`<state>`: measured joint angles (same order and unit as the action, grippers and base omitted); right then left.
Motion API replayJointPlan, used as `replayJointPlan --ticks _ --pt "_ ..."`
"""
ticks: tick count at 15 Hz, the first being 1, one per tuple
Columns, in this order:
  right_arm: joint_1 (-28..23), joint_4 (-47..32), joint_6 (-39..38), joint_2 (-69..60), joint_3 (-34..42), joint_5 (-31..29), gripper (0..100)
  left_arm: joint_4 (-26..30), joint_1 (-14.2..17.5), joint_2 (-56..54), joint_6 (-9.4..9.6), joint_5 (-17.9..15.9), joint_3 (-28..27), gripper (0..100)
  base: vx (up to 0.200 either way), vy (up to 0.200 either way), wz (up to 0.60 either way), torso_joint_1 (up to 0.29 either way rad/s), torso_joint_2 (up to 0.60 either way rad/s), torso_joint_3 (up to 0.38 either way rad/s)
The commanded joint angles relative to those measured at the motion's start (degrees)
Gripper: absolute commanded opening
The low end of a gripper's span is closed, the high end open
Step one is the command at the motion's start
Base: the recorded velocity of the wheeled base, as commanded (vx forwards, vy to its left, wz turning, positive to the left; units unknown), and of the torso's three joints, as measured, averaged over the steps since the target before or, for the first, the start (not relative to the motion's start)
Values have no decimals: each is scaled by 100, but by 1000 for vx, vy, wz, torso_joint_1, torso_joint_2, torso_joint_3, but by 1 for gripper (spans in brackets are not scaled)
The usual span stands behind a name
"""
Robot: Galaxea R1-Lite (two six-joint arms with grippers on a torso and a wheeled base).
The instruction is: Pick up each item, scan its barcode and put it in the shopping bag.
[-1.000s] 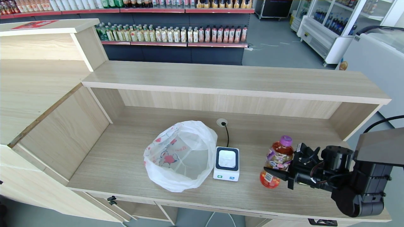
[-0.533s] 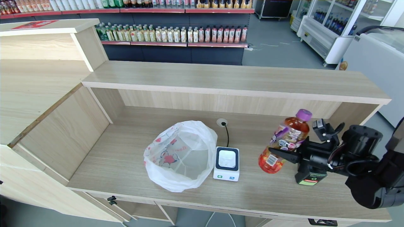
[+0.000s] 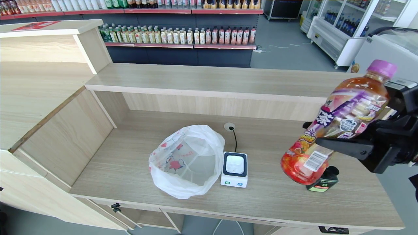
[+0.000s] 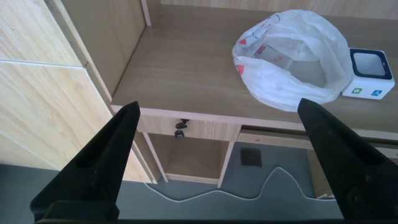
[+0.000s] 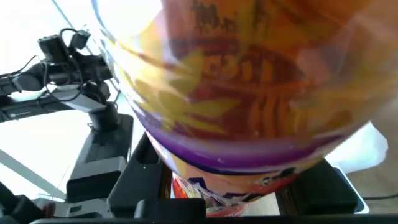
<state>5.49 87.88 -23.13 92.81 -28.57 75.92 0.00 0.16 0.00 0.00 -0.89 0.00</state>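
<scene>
A tea bottle (image 3: 339, 124) with a purple cap hangs tilted high over the counter's right end, cap up and to the right, barcode (image 3: 315, 160) near its base. My right gripper (image 3: 311, 133) is shut on its middle; the bottle (image 5: 249, 93) looms close in the right wrist view. The white shopping bag (image 3: 186, 161) stands open at the counter's middle, with the white scanner (image 3: 234, 169) just right of it. My left gripper (image 4: 217, 107) hangs open and empty off the counter's front left, with the bag (image 4: 292, 56) and scanner (image 4: 371, 78) beyond it.
A small dark item with a green label (image 3: 321, 183) lies on the counter (image 3: 130, 163) below the raised bottle. The scanner's black cable runs to a hole (image 3: 229, 126) behind it. A raised shelf (image 3: 228, 81) and side walls box in the counter.
My right gripper has lifted the bottle off the counter, up and nearer the camera. The small dark item that was behind the arm now shows on the counter.
</scene>
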Motion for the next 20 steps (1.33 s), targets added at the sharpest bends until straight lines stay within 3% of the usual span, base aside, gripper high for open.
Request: replayJointPlan --ticks 1,8,20 --pt "137 1 -342 -676 -25 221 0 0 2 0 0 1 0 100 0 0 0 0 0 0" --pt "1042 -8 -1159 -1256 -166 291 0 0 2 0 0 10 0 100 0 0 0 0 0 0" --pt "1737 -8 -2337 -1678 -192 300 0 0 2 9 0 1 0 100 0 0 0 0 0 0"
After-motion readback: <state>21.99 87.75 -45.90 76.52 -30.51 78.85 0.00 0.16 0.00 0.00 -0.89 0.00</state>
